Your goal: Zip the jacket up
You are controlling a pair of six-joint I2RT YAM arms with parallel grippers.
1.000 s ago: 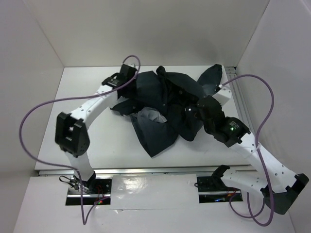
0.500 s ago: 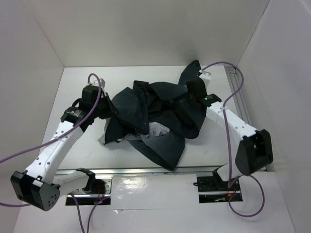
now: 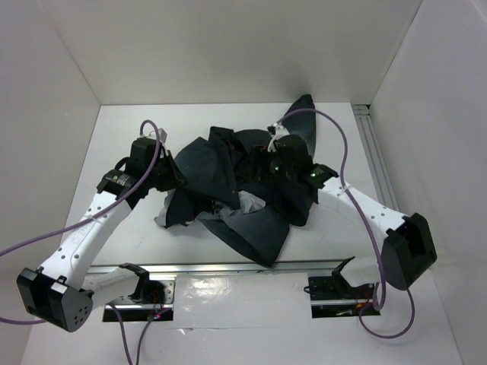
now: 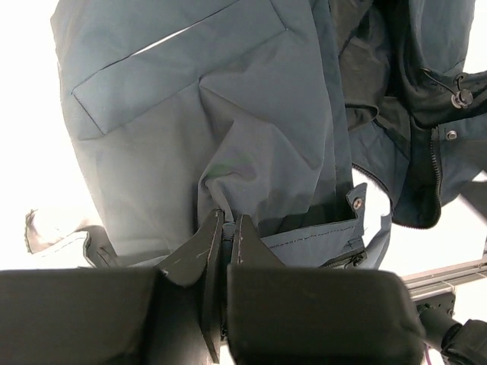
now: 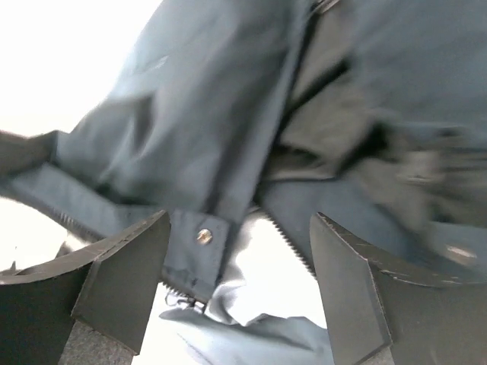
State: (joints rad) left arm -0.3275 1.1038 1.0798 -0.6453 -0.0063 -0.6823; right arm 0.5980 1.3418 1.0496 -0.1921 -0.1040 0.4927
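The dark jacket (image 3: 228, 179) lies crumpled in the middle of the white table, with a patch of light grey lining (image 3: 248, 204) showing. My left gripper (image 3: 173, 176) is at its left edge. In the left wrist view it (image 4: 227, 222) is shut on a fold of the jacket (image 4: 228, 114), with a zipper track (image 4: 434, 163) off to the right. My right gripper (image 3: 268, 154) hovers over the jacket's middle. In the right wrist view it (image 5: 240, 228) stands wide open above a hem with a snap button (image 5: 202, 236) and a row of zipper teeth (image 5: 285, 237), holding nothing.
White walls close in the table on the left, back and right. A metal rail (image 3: 377, 156) runs along the right edge. A purple cable (image 3: 331, 125) loops over the right arm, another (image 3: 148, 133) over the left wrist.
The right gripper has opened from shut and moved left from the jacket's back right corner to over its middle. The left arm swung from the back to the left side, then stayed put, still gripping.
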